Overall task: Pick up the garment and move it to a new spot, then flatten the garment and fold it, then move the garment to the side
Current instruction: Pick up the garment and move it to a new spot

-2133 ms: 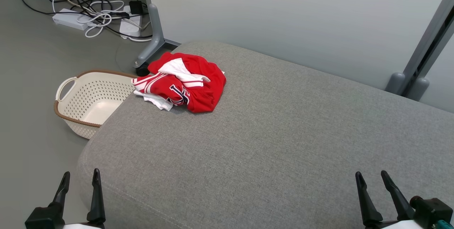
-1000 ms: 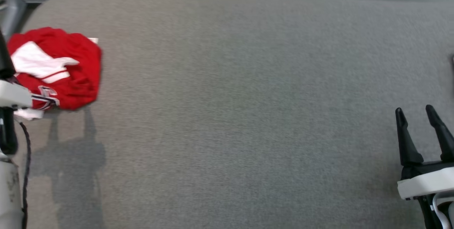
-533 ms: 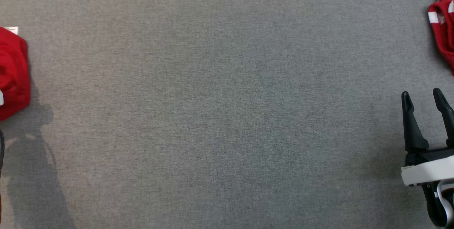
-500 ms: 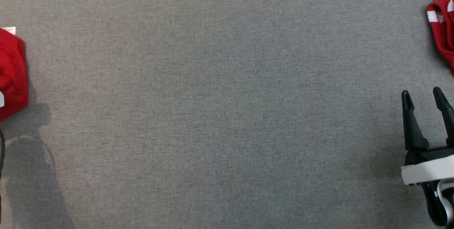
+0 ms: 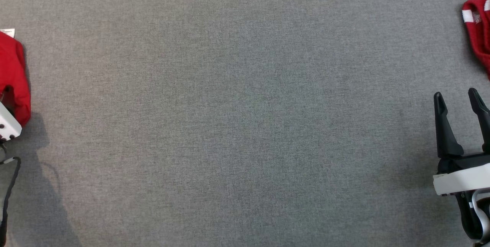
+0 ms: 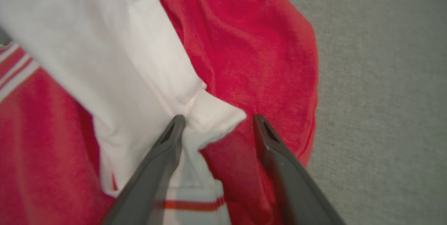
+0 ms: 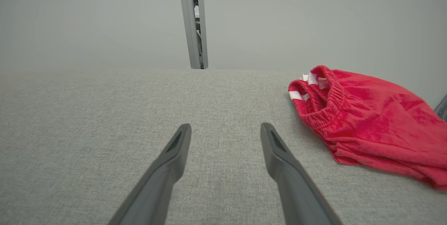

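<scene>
red garment lies beneath wide-open left pincer in wrist view; right pincer gapes.

Broad bare stretch of couch across the middle, open for passing. Blocked at far left by crumpled red garment, at far right by red shorts. Beyond the far edge, wall and post.

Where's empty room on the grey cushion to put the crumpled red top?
The middle of the grey cushion is bare, between the crumpled garment at left and the other red garment at right. Crowded at both edges.
</scene>
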You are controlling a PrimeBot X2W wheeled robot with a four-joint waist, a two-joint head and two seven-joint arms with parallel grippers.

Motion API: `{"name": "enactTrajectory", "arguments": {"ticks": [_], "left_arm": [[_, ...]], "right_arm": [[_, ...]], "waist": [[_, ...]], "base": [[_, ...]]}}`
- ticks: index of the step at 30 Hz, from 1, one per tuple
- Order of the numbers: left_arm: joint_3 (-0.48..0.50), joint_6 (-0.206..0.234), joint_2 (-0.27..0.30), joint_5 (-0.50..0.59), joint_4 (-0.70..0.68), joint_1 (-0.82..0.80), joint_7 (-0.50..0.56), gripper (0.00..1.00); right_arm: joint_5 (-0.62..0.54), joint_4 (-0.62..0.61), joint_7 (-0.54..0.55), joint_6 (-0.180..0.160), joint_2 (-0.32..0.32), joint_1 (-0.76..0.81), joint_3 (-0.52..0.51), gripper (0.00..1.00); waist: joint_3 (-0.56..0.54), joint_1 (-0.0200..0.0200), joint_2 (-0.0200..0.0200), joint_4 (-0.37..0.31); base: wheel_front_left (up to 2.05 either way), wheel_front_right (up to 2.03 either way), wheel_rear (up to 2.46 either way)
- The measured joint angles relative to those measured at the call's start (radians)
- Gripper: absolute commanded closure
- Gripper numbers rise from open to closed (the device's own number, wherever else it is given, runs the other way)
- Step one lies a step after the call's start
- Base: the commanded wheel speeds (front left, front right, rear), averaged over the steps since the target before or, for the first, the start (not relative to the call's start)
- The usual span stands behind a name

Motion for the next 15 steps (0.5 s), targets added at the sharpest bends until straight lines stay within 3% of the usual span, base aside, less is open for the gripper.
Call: {"name": "enactTrajectory", "arguments": {"ticks": [1, 2, 3, 10, 15], "left_arm": [[0.0, 0.005, -0.003, -0.003, 0.006, -0.006, 0.01, 0.25], [-0.005, 0.008, -0.005, -0.003, 0.009, -0.008, 0.018, 0.72], [-0.008, 0.008, -0.004, -0.002, 0.007, -0.008, 0.012, 1.0], [-0.031, 0.022, -0.002, 0.031, -0.015, -0.01, -0.136, 1.0], [-0.051, 0.022, 0.01, 0.067, -0.093, -0.041, -0.342, 1.0]], "right_arm": [[-0.001, 0.0, 0.0, 0.0, 0.001, 0.0, 0.002, 0.0], [-0.001, 0.0, 0.0, 0.0, 0.002, -0.001, 0.003, 0.0], [-0.001, 0.0, 0.002, 0.0, 0.002, -0.001, 0.005, 0.0], [-0.001, 0.013, 0.003, 0.0, 0.003, -0.005, 0.004, 0.0], [0.0, 0.03, 0.0, 0.0, 0.023, -0.004, 0.008, 0.0]], "waist": [[-0.001, 0.0, 0.0, 0.0], [-0.003, 0.0, 0.0, 0.0], [-0.004, 0.0, 0.0, -0.001], [-0.026, 0.0, 0.0, 0.002], [-0.068, 0.0, 0.0, 0.006]], "base": [[0.0, 0.0, 0.0], [0.0, 0.0, 0.0], [0.0, 0.0, 0.0], [0.0, 0.0, 0.0], [0.0, 0.0, 0.0]]}}
